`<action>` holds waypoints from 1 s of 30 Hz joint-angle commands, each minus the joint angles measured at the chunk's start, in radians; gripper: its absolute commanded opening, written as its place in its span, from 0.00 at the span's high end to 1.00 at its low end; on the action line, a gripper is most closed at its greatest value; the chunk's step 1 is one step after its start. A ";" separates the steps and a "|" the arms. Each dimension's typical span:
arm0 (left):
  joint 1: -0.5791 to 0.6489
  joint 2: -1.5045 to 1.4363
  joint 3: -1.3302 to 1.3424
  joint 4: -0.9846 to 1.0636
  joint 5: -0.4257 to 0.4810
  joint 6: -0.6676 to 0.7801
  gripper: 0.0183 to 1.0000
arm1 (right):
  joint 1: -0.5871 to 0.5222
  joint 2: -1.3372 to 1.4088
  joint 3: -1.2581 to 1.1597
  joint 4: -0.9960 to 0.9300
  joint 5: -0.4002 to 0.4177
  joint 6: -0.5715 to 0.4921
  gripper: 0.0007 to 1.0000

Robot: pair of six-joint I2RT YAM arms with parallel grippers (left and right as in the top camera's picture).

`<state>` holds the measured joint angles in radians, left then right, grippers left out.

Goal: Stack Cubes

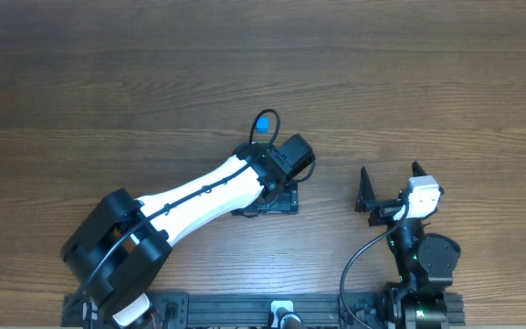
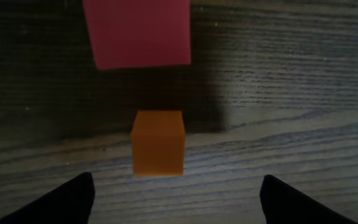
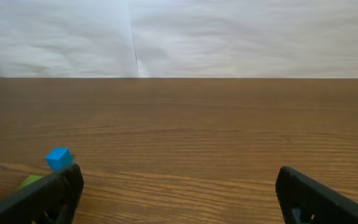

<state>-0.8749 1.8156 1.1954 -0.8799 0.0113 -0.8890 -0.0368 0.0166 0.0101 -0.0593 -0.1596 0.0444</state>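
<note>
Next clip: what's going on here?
The left arm reaches over the middle of the table. The left gripper hangs open above an orange cube that sits on the wood, with a pink cube just beyond it. It grips nothing. The right gripper sits open near its base, holding nothing. A blue cube lies apart on the table.

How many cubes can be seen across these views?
5: blue cube just past the left gripper; orange cube under it, red cube beside that; green cube near the blue, partly hidden; white cube too. More may be hidden.
</note>
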 commanded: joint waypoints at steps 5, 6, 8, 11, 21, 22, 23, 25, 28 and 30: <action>0.002 0.018 -0.004 0.004 -0.005 -0.012 0.30 | -0.005 -0.005 -0.005 -0.004 -0.004 -0.008 0.01; 0.002 0.020 -0.004 0.006 -0.005 -0.012 0.30 | -0.005 -0.005 -0.005 -0.004 -0.004 -0.008 0.01; 0.002 0.026 -0.004 0.009 -0.005 -0.012 0.31 | -0.005 -0.005 -0.005 -0.004 -0.004 -0.008 0.01; 0.003 0.041 -0.004 0.012 -0.005 -0.012 0.32 | -0.005 -0.005 -0.005 -0.004 -0.004 -0.008 0.01; 0.003 0.072 -0.004 0.014 -0.013 -0.016 0.40 | -0.005 -0.005 -0.005 -0.004 -0.004 -0.008 0.01; 0.003 0.075 -0.004 0.014 -0.016 -0.017 0.41 | -0.005 -0.005 -0.005 -0.004 -0.004 -0.008 0.01; 0.003 0.076 -0.004 0.014 -0.017 -0.016 0.42 | -0.005 -0.005 -0.005 -0.004 -0.004 -0.008 0.01; 0.005 0.079 -0.004 0.014 -0.021 -0.017 0.45 | -0.005 -0.005 -0.005 -0.004 -0.004 -0.008 0.01; 0.007 0.079 -0.004 0.014 -0.025 -0.017 0.48 | -0.005 -0.005 -0.005 -0.004 -0.004 -0.008 0.01; 0.009 0.079 -0.004 0.013 -0.028 -0.017 0.50 | -0.005 -0.005 -0.005 -0.004 -0.004 -0.008 0.01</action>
<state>-0.8738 1.8782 1.1954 -0.8696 0.0036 -0.8986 -0.0368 0.0166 0.0101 -0.0593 -0.1596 0.0437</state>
